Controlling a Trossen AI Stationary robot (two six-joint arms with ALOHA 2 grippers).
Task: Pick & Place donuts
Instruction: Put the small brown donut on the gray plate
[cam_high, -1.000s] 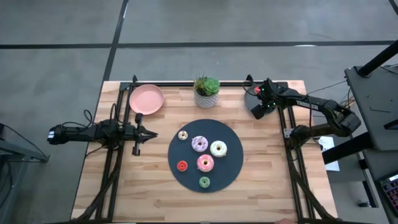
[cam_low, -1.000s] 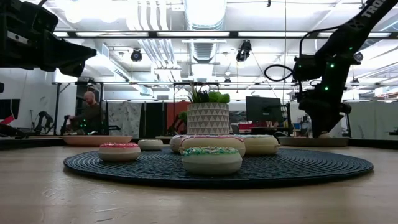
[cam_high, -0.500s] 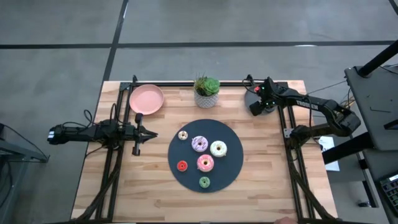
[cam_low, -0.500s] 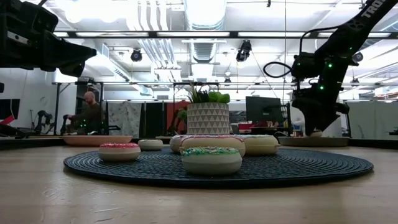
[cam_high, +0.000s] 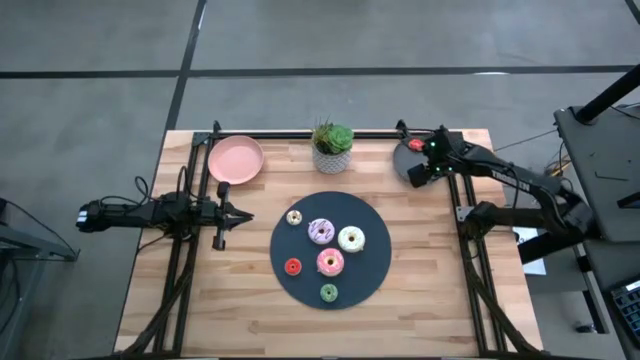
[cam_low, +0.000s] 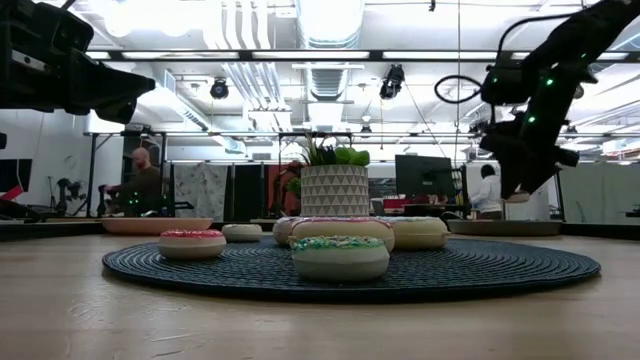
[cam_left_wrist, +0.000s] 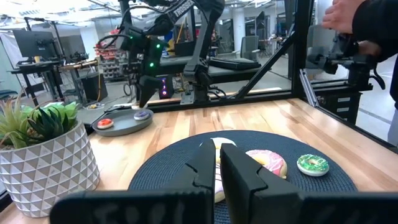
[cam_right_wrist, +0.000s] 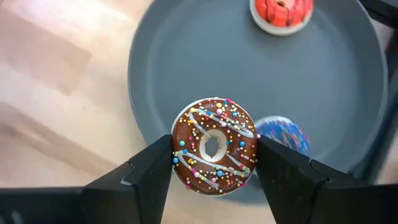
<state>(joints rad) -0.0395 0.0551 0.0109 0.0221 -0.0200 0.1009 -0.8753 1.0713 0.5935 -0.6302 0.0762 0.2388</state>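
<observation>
- High view: the right gripper (cam_high: 422, 170) hung over the grey plate (cam_high: 408, 160) at the far right of the table. The left gripper (cam_high: 240, 215) waited with its fingers shut and empty, beside the dark round mat (cam_high: 375, 250). On the mat, well apart from the right gripper, sat six donuts: a cream one (cam_high: 294, 216), a purple-white one (cam_high: 321, 231), a white one (cam_high: 351, 238), a pink one (cam_high: 330, 262), a red one (cam_high: 293, 266) and a green one (cam_high: 329, 292). A pink plate (cam_high: 235, 158) near the left gripper looked bare.
- Low view: the right gripper (cam_low: 520, 190) was up in the air above the plate. The donuts on the mat looked small, light and hard, like toys.
- Left wrist view: the left fingers (cam_left_wrist: 239, 171) were pressed together. Far off, the grey plate (cam_left_wrist: 127, 124) had a red donut (cam_left_wrist: 104, 122) and a blue donut (cam_left_wrist: 142, 114) on it.
- Right wrist view: the right gripper (cam_right_wrist: 213, 165) squeezed a brown donut (cam_right_wrist: 214, 146) with sprinkles, one finger on each outer side. That seemed a good place to hold it, since the smooth ring could slip. Under the gripper, the grey plate (cam_right_wrist: 186, 68) held the red donut (cam_right_wrist: 281, 12) and the blue donut (cam_right_wrist: 285, 134).
</observation>
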